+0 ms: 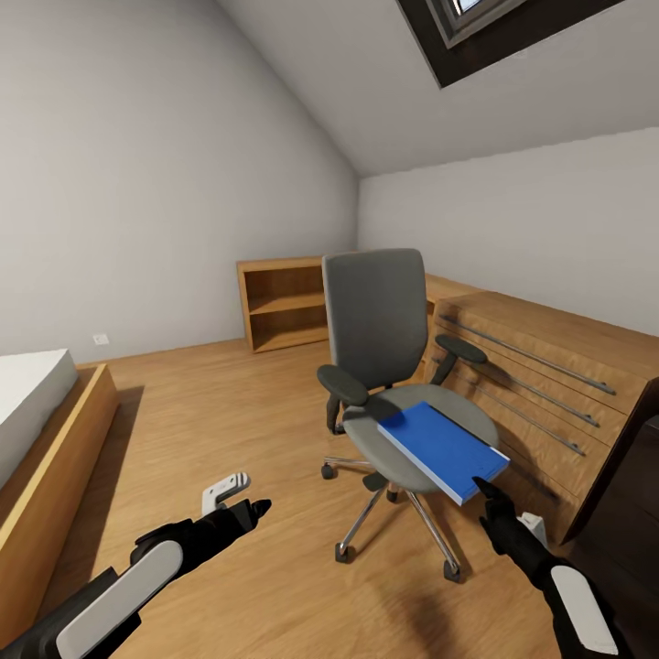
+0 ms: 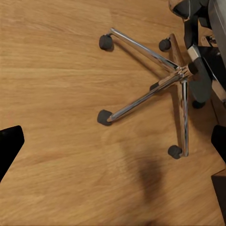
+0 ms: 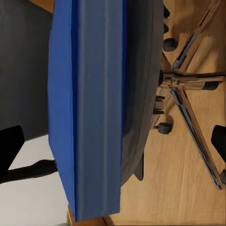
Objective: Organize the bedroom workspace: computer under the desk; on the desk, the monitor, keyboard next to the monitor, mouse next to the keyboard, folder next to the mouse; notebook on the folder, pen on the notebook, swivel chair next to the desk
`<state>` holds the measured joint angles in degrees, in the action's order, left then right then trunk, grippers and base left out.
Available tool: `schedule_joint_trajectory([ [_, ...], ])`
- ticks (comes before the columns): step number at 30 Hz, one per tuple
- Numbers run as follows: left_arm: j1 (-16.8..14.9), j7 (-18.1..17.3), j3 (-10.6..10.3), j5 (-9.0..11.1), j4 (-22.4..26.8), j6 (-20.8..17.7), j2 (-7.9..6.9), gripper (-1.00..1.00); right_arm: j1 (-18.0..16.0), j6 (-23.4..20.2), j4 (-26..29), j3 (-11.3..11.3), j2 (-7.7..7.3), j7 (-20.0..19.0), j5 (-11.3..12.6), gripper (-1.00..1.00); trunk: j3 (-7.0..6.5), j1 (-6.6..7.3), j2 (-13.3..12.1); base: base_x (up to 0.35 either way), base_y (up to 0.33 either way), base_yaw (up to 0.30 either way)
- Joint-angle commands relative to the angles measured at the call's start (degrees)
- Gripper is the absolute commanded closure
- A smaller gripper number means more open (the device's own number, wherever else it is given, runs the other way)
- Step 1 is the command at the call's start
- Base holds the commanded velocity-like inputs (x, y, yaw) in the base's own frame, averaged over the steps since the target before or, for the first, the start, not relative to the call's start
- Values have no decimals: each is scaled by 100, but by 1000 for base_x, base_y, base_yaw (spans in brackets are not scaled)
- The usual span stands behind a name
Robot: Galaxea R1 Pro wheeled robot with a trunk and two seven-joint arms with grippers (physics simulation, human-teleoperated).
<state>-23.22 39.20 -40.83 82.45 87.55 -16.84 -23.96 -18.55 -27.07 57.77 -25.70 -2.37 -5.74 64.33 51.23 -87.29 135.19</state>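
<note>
The grey swivel chair [image 1: 380, 339] stands mid-room on the oak floor, and its chrome star base [image 2: 181, 73] also shows in the left wrist view. The blue folder [image 1: 442, 448] lies flat on its seat, overhanging the front edge. My right gripper [image 1: 499, 508] is open just below the folder's near corner, and the folder's edge [image 3: 94, 108] fills the space ahead of its fingers [image 3: 9, 148]. My left gripper [image 1: 245, 496] hangs open over bare floor to the left of the chair. The desk, monitor, keyboard, mouse, notebook, pen and computer are out of view.
An oak drawer unit [image 1: 549, 384] with bar handles stands right behind the chair. A low oak shelf [image 1: 282, 307] sits against the back wall. A bed [image 1: 37, 412] in a wooden frame is at the left. A skylight [image 1: 476, 23] is overhead.
</note>
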Motion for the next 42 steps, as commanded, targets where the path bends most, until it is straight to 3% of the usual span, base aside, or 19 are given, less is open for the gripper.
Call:
schedule_joint_trajectory([
  [1, -7, 35, -11, 26, 7, -3, -6, -100, -26, -36, -40, -15, 1, -13, 10, -100, 6, 1, 3, 0, 0, 0],
  [24, -7, 29, -22, 21, 7, 5, -5, -100, -105, -74, -176, 15, 8, -38, 18, -100, 6, 1, 3, 0, 0, 0],
  [30, -7, 34, -26, 27, 3, 4, -5, -100, -105, -79, -170, 192, 8, -41, 18, -100, 6, 1, 3, 87, 43, 0],
  [42, -7, 35, -28, 34, -1, -3, -4, -100, -105, -79, -161, 231, 8, -41, 18, -100, 6, 1, 3, 14, 6, 0],
])
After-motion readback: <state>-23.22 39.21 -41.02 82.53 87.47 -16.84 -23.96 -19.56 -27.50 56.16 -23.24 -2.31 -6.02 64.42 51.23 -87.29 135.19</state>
